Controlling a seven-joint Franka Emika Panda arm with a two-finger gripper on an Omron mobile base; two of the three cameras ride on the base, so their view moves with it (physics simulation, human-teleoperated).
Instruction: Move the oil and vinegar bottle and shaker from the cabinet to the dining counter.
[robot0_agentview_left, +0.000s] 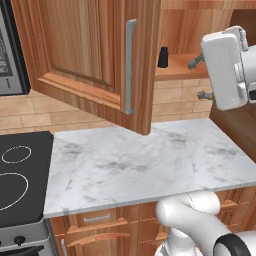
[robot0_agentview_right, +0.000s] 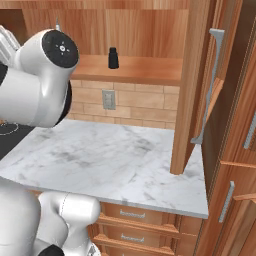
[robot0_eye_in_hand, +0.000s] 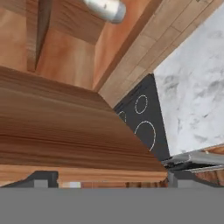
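The shaker (robot0_agentview_left: 163, 57) is standing upright on the plank shelf of the cabinet (robot0_agentview_right: 150, 70), a small black piece with a tapered body and a narrower rounded cap, sitting clear of the shelf's front edge with bare wood on either side. In the hand view a pale grey-white rounded body, probably the oil and vinegar bottle (robot0_eye_in_hand: 106, 8), is showing at the top edge, well beyond the fingertips (robot0_eye_in_hand: 43, 179) and resting on the reddish-brown shelf. The gripper (robot0_eye_in_hand: 105, 180) is standing fully open with nothing between its fingers; a broad wooden panel edge is lying directly ahead of them. Both cabinet doors are hanging open, one silver bar handle (robot0_agentview_left: 130, 66) facing the left base camera. Below the shelf, tan brick backsplash (robot0_agentview_right: 135, 107) carrying a wall outlet (robot0_agentview_right: 108, 99) is meeting a white-grey marble worktop (robot0_agentview_left: 145, 162). A black cooktop (robot0_agentview_left: 20, 175) is adjoining that worktop, above wooden drawers (robot0_agentview_right: 132, 222).
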